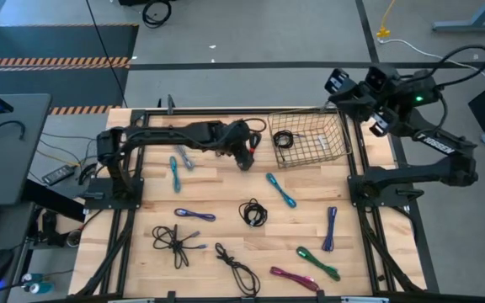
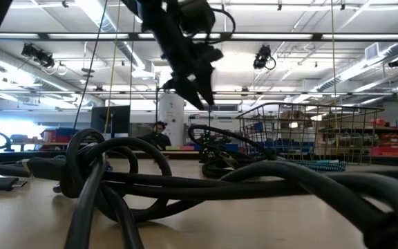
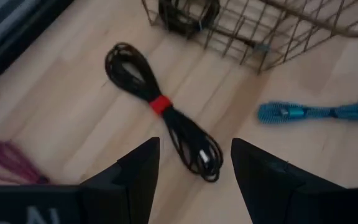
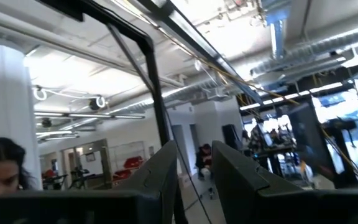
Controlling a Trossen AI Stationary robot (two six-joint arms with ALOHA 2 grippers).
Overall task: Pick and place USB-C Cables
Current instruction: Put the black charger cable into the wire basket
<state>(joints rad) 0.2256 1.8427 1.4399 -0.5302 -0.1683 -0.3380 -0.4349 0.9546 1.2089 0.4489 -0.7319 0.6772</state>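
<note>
Cables (image 1: 253, 212) lie scattered on the table (image 1: 217, 181), one in the basket (image 1: 331, 143). Left gripper (image 3: 194, 168) hovers above a black cable (image 3: 160, 109), fingers apart. Right gripper (image 4: 191, 165), raised beside the basket, points into the room, fingers apart.

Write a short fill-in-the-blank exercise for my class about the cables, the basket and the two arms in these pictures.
1. One black cable lies inside the wire ____.
2. The left gripper, fingers ____, hangs beside the basket.
3. The black cable below it has a ____ band.
4. The right gripper waits beyond the table's ____ edge.

Missing words: basket; open; red; far
</note>
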